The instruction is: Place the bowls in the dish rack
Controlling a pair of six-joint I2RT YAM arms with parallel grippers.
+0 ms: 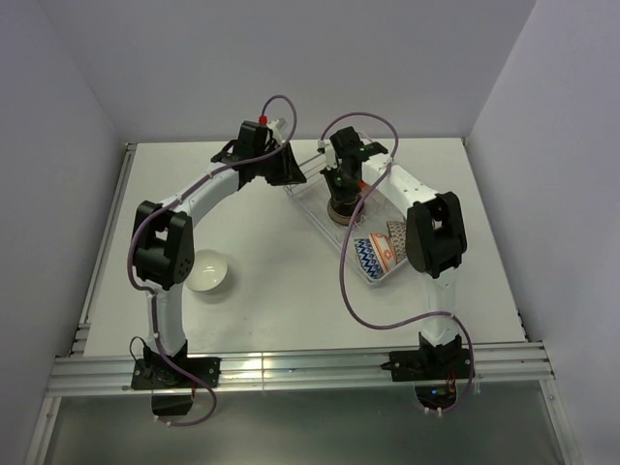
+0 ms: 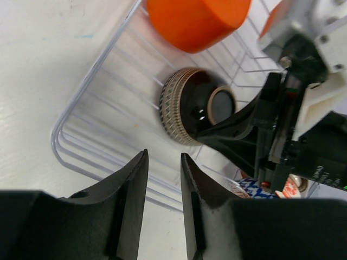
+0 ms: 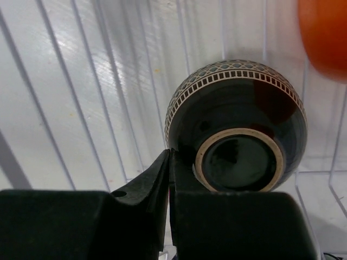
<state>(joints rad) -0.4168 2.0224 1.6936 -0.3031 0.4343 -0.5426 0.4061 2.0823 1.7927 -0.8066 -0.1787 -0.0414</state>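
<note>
The dish rack (image 1: 312, 205) runs slantwise across the middle of the table. A grey-brown patterned bowl (image 2: 187, 105) lies upside down in the rack (image 2: 70, 157), its dark foot toward my right wrist camera (image 3: 238, 124). A plain orange-red bowl (image 2: 195, 21) sits just beyond it. My right gripper (image 3: 169, 153) is shut with nothing between its jaws, its tips against that patterned bowl's side. My left gripper (image 2: 164, 154) hovers over the rack's far corner, jaws a narrow gap apart and empty. A blue zigzag bowl (image 1: 368, 257) and an orange patterned bowl (image 1: 392, 240) stand further along the rack. A white bowl (image 1: 206, 271) lies on the table.
The right arm's wrist (image 2: 293, 108) fills the right side of the left wrist view, close beside my left gripper. The two grippers (image 1: 289, 167) (image 1: 339, 199) work at the rack's far end. White walls enclose the table on three sides.
</note>
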